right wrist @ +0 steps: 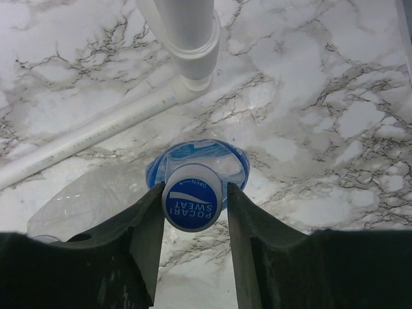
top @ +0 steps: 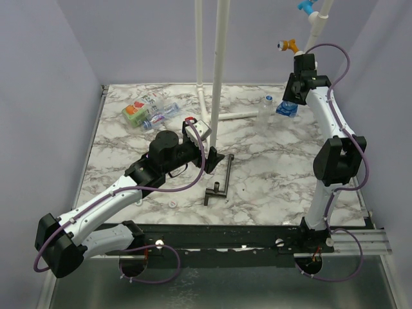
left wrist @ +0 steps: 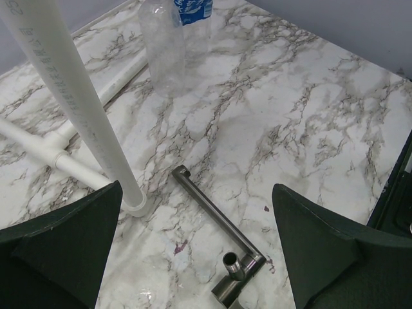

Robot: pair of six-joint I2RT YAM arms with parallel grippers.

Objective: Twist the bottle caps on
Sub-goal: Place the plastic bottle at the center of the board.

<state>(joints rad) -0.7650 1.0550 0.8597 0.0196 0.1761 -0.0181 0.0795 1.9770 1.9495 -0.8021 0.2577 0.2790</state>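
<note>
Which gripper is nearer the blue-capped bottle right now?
Right. The right gripper straddles the blue cap of the bottle; the left gripper hangs open mid-table beside the white pipe, well away.

Bright, even, diffuse light fills all 3 views, seemingly from overhead. The pipe [top: 219, 64] throws only a faint, soft shadow on the marble table [top: 270, 180] at its foot. Right of the pipe the table looks pale, slightly washed out. The overhead view is sharp. In the left wrist view, the bottle [left wrist: 168, 51] beyond the pipe is slightly soft.
</note>
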